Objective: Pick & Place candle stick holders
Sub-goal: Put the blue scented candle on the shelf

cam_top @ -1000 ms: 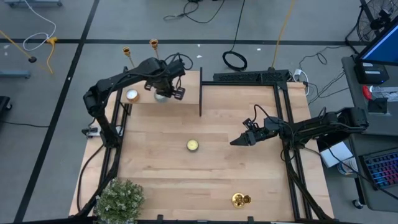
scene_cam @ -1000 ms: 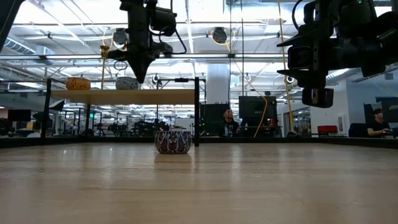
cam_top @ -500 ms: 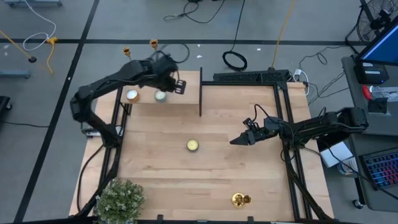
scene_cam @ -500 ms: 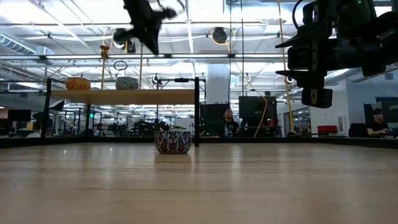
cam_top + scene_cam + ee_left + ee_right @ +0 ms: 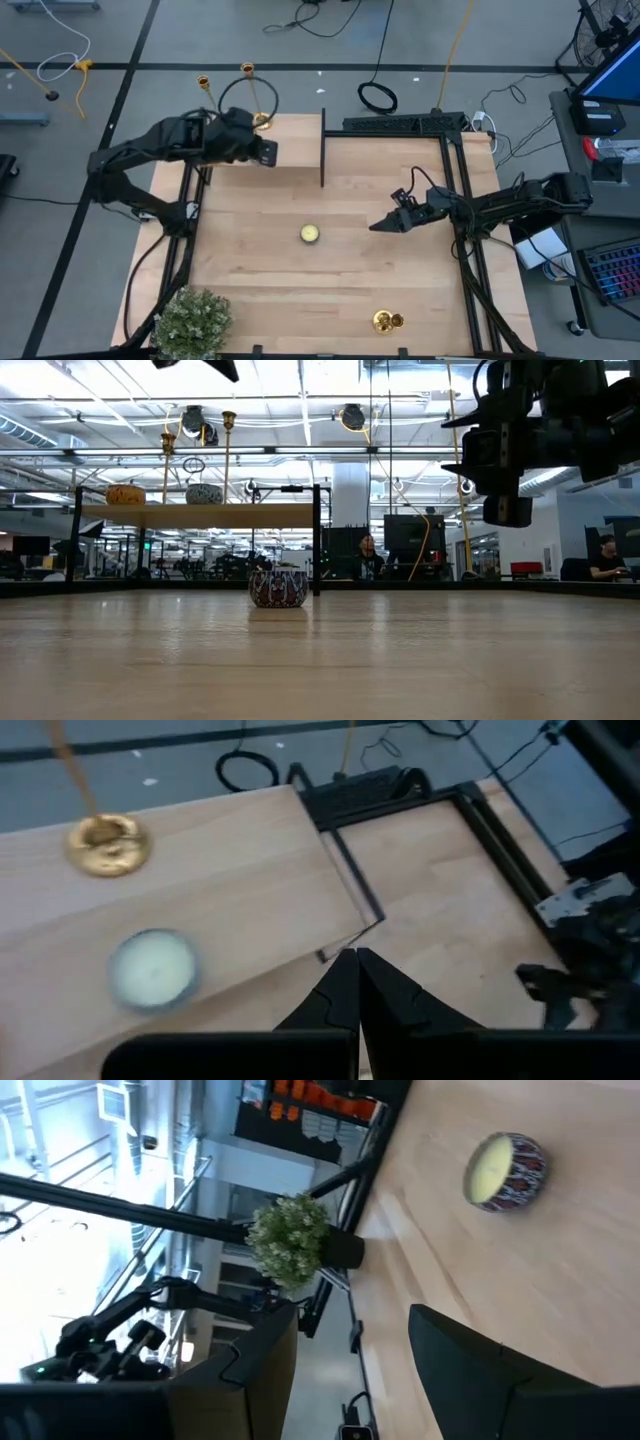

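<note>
Two gold candle stick holders stand on the raised shelf (image 5: 295,140) at the table's far left. One (image 5: 255,95) rests on its round base (image 5: 108,842). The other (image 5: 203,82) has its base hidden by my left arm. Both rise above the shelf in the low view (image 5: 228,450) (image 5: 168,460). A third gold holder (image 5: 388,321) sits near the table's near edge. My left gripper (image 5: 266,152) (image 5: 350,982) is shut and empty, high above the shelf's near edge. My right gripper (image 5: 383,227) (image 5: 365,1370) is open and empty above the table's right half.
A white tealight (image 5: 153,967) sits on the shelf near the gold base. Two tealights show on the shelf in the low view (image 5: 125,493) (image 5: 204,493). A yellowish candle in a patterned tin (image 5: 311,233) (image 5: 278,586) stands mid-table. A potted plant (image 5: 192,320) is at the near left corner.
My left gripper has risen from over the shelf's tealights, leaving the top of the low view. The second candlestick now shows free on the shelf. My right arm has kept still.
</note>
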